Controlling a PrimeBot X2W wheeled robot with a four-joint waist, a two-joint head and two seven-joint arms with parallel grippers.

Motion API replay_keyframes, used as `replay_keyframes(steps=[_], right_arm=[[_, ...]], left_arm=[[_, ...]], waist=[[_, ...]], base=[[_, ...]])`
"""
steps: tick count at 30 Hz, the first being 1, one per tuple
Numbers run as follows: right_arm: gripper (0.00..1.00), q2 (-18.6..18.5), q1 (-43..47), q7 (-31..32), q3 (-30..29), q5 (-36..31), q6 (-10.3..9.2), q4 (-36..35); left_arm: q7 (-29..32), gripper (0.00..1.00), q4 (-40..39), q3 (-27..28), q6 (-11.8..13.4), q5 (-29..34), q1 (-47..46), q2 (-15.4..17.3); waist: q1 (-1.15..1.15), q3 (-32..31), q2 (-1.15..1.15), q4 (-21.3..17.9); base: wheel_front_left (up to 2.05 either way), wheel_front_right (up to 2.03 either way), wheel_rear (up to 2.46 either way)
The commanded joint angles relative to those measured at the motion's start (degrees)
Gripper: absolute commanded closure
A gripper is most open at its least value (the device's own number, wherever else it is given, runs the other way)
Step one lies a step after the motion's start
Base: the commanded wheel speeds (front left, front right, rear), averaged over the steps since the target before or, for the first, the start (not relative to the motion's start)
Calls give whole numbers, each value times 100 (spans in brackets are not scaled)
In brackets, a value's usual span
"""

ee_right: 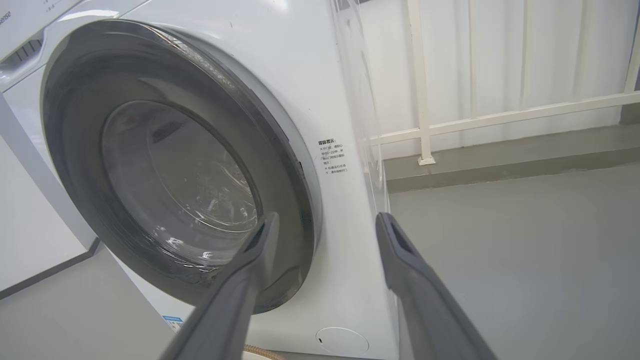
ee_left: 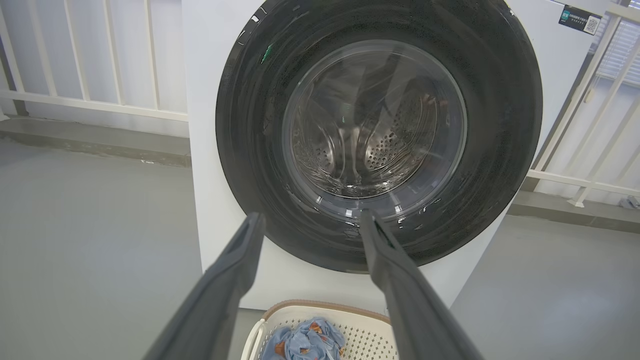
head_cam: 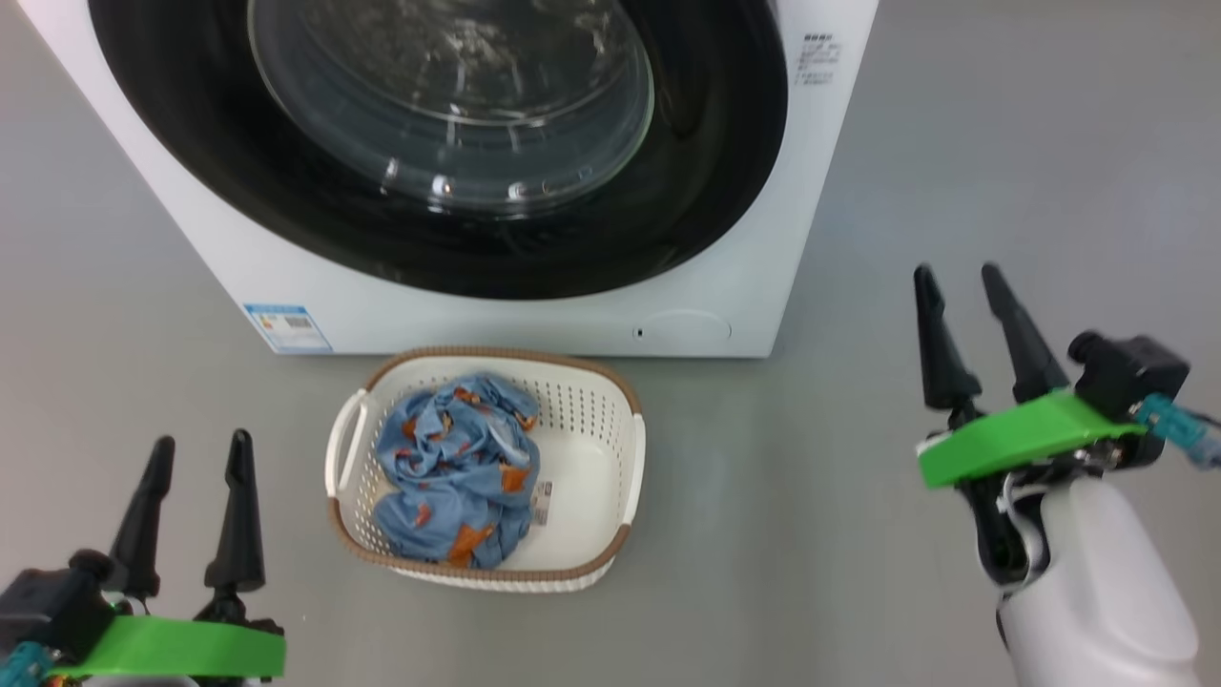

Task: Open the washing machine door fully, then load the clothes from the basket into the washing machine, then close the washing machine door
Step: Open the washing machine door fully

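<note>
The washing machine [head_cam: 754, 286] stands with its round black door [head_cam: 334, 224] closed flush against its front. The basket [head_cam: 596, 420] sits on the grey floor [head_cam: 811, 534] just before the machine and holds the blue printed clothes [head_cam: 458, 468] in its left half. The left gripper [head_cam: 202, 439] and the right gripper [head_cam: 958, 271] hover on either side of the basket, fingers spread, grasping nothing.

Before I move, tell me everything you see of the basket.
The basket is small, cream-white perforated plastic, rounded-rectangular, with a brown woven-look rim and two side handles. It stands upright on the grey floor, close before the washing machine. A crumpled light blue garment with orange print fills its left half; a label shows on its bottom.
</note>
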Motion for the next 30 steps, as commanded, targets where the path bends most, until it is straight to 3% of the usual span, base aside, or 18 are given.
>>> replay_keyframes(steps=[1,3,4,6,8,9,18,30], right_arm=[[6,20,-230,-69,80,80,-6,-119],[30,-3,-388,-69,-21,244,-6,-107],[50,-25,-469,-69,-65,335,-6,-98],[61,-46,-625,-69,-132,548,-6,-86],[90,-81,-788,-69,-179,797,-6,-51],[100,-106,-869,-66,-178,925,-6,-9],[100,-334,-1727,368,-186,2257,-6,302],[100,-532,-2939,1852,-256,4247,-6,764]], left_arm=[[-46,0,-177,226,-18,-31,-244,188],[-46,0,-201,229,-18,-36,-293,214],[-46,0,-220,230,-18,-46,-322,225],[-46,0,-265,245,-18,-50,-374,253],[-46,0,-307,261,-18,-50,-410,274],[-46,0,-331,271,-18,-53,-427,281],[-46,0,-432,304,-18,-106,-629,343],[-46,0,-475,270,-18,-237,-869,360]], waist=[[0,237,0,35],[0,359,0,61],[0,418,0,74],[0,523,0,92],[0,614,0,106],[0,664,0,111],[0,1119,0,193],[0,1625,0,390]], base=[[0,0,0],[0,0,0],[0,0,0],[0,0,0],[0,0,0],[0,0,0],[0,0,0],[0,0,0]])
